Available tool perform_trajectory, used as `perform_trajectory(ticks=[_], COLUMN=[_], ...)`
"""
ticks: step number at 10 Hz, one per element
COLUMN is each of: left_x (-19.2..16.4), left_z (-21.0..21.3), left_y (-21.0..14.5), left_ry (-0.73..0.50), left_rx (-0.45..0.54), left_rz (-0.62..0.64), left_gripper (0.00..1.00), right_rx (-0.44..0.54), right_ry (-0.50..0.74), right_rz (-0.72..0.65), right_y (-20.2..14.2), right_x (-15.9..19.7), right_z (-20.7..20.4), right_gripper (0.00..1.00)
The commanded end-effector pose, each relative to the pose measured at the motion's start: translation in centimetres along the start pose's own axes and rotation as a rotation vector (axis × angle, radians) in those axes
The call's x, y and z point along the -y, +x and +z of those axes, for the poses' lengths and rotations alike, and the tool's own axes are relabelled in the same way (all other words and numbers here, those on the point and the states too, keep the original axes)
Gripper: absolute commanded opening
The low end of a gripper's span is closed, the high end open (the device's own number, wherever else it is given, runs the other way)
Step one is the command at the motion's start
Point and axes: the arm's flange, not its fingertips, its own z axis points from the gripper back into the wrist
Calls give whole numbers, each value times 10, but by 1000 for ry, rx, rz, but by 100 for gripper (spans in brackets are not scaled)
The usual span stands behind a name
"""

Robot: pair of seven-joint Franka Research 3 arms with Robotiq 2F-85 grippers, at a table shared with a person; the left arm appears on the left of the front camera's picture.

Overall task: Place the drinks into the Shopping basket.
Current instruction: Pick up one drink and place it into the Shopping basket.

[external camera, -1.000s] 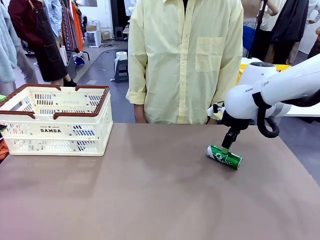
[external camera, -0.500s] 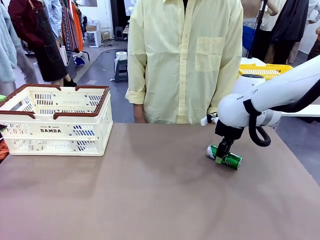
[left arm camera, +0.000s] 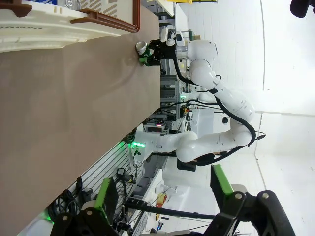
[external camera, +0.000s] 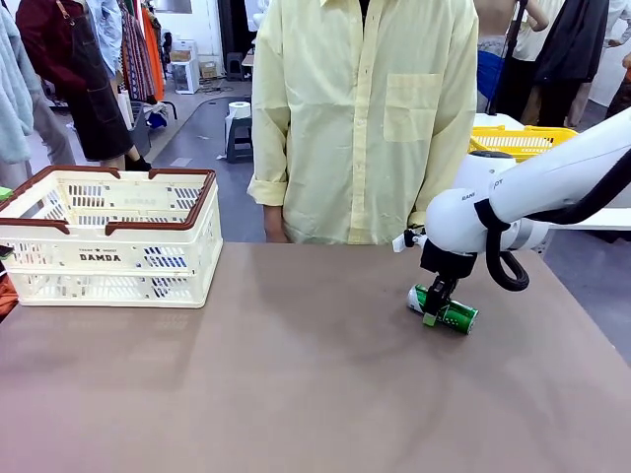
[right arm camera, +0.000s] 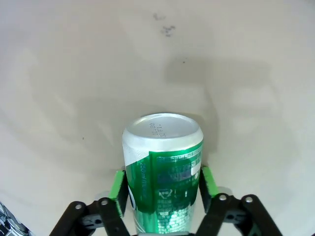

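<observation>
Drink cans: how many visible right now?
1. A green can lies on its side on the table, between the right gripper pads. Others may sit hidden inside the Shopping basket.

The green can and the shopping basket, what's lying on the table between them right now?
Nothing: in the front view the brown table is bare between the green can, held in the right gripper, and the Shopping basket.

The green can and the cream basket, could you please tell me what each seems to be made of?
Green can: likely aluminium, with a bare, brushed silver end and a glossy printed wall. Cream basket: looks like moulded plastic, matte, with slotted walls and dark red-brown rim handles, probably plastic too.
</observation>
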Motion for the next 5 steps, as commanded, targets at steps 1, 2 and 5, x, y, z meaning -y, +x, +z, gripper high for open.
perform_trajectory(ticks=[1,2,5], left_x=[2,2,2], left_z=[0,0,0], left_y=[-3,-3,-3], left_ry=[11,11,11], left_rx=[0,0,0], left_rz=[12,12,12], left_gripper=[100,100,100], right_rx=[-20,-25,-58], right_ry=[-12,-13,7], right_rz=[-11,-16,-94], right_y=[3,3,-1], right_x=[-1,-2,-7], right_z=[3,4,21], right_gripper=[0,0,0])
